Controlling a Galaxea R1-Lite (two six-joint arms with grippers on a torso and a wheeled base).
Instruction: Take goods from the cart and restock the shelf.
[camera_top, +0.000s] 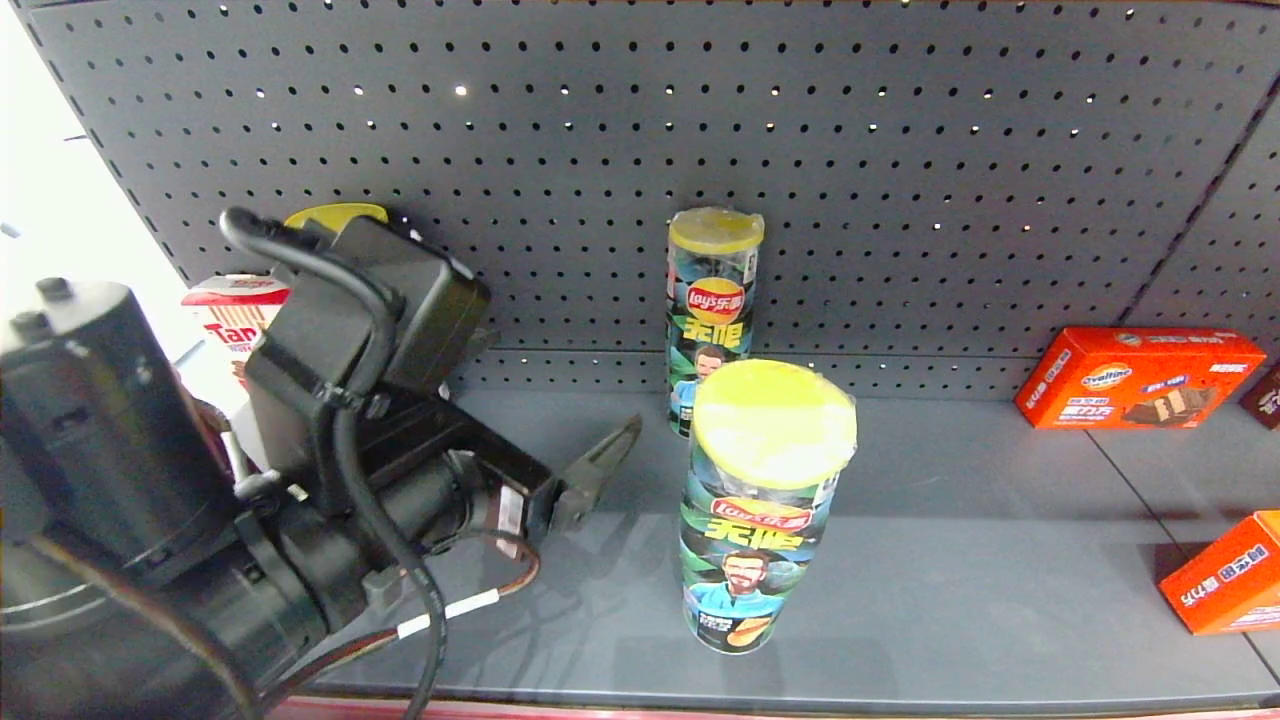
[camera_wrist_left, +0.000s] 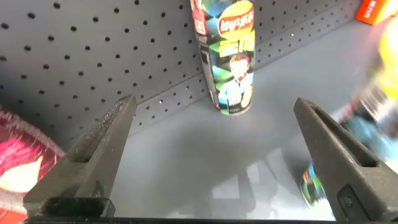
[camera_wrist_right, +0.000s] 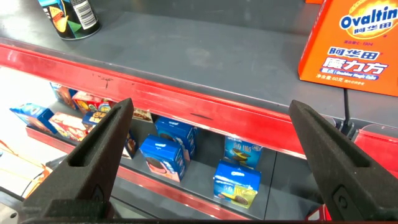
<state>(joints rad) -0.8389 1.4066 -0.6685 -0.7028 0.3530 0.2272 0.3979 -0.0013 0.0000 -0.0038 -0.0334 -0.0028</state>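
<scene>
Left hand (camera_wrist_left: 214, 101) wide open, empty, near the front chip can (camera_top: 765, 500) (right hand (camera_wrist_right: 211, 104) equally wide)

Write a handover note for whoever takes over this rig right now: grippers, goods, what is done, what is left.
Left gripper: open, empty, over the shelf, left of the front chip can.
Right gripper: open, empty, out in front of the shelf's red edge.
Goods: front chip can and back chip can stand upright, the back one by the pegboard.
Done: both cans appear shelved.
Left: probably fetch the next item from the cart, if any remain.
</scene>
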